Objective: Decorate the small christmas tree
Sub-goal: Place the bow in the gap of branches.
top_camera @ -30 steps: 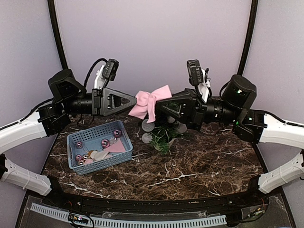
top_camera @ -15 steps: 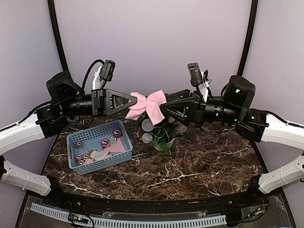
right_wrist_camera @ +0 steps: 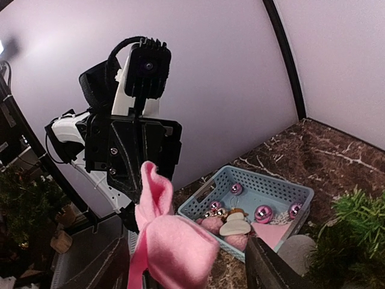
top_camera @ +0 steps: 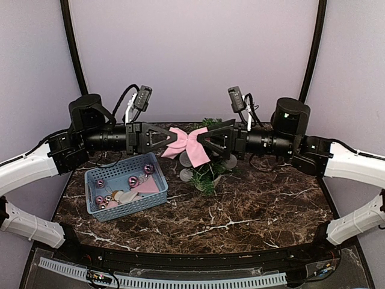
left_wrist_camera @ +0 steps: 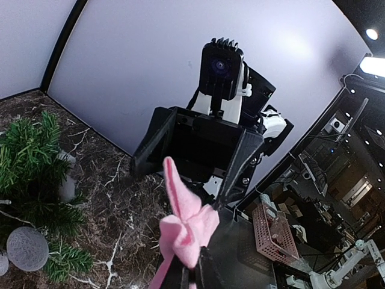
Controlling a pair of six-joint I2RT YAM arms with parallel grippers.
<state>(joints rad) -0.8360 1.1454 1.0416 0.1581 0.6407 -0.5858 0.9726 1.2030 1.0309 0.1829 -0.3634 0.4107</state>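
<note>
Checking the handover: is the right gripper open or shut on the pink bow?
Open: on the right gripper the fingers stand wide apart either side of the pink bow, which only the left gripper pinches.

- small christmas tree: middle hidden behind pink bow and right gripper in top view; pot not distinguishable.
- left wrist view: tree cut by left edge, left gripper cropped at bottom edge.
- right wrist view: tree cropped at right edge.
- basket contents partly too small to identify.
</note>
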